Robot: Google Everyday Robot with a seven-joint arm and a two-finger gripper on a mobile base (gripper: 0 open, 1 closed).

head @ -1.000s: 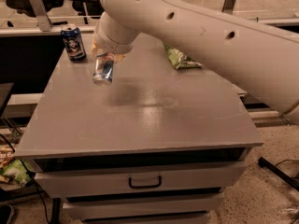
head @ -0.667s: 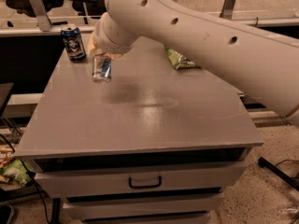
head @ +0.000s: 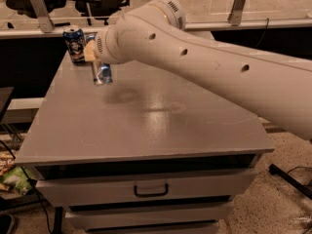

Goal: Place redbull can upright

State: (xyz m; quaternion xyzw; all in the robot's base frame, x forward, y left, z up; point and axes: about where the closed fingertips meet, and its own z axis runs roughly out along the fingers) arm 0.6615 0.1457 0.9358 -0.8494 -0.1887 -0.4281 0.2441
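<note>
Redbull can: the slim silver-and-blue metal redbull can (head: 103, 74) hangs in the air over the back-left part of the table, clear of the surface.
Change: a second ago it hung at a plainer slant; since then it has been turned nearer upright and has drifted slightly left.
Meaning: the turning looks only partly done; lowering and letting go seem to remain.
Axis: the long axis still leans plainly off vertical; which end is up I cannot tell.
Gripper: the two-finger gripper (head: 97, 65) on the white arm is clamped on the can's upper part.
Shadow: a soft dark shadow (head: 122, 95) lies apart from the can, on the flat grey tabletop (head: 161, 126).
Neighbour: a wider dark-blue can (head: 74, 44) with a white figure stands upright, behind and to the left.
</note>
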